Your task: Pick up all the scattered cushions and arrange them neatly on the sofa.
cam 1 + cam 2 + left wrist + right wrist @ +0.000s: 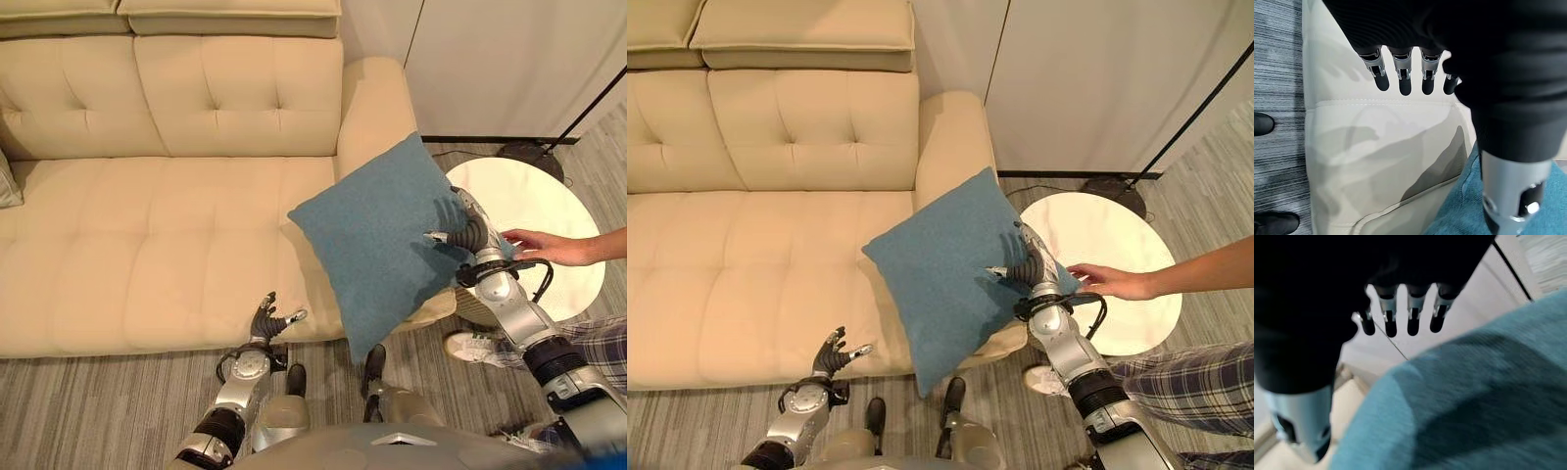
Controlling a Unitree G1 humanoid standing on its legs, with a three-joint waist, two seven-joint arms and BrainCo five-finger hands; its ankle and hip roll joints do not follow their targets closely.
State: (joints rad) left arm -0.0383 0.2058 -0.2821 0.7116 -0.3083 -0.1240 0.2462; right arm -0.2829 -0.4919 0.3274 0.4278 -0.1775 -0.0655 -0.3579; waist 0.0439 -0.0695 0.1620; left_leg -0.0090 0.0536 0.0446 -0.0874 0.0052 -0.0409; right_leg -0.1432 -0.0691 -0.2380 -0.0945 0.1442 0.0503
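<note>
Blue cushion [377, 240] at sofa's arm end, R robot hand [1024, 266] in front of it.

R robot hand's fingers [1413, 317] are straight, spread apart, not curled round anything; thumb and fingertips are clear of cushion face near its far-right edge. Cushion is tilted corner-up, its low corner hanging past seat front of cream sofa [147, 245], its upper part leaning by the sofa arm just ahead of R robot hand. L robot hand [266, 321] sits low at seat front edge, well apart from R robot hand and left of the cushion's low corner; fingers [1403, 73] straight w/ thumb apart, holding nothing. A person's hand [544, 245] is held out over round white counter [509, 206], just right of R robot hand. Grey cushion edge [8, 186] at far-left seat, far from both.
</note>
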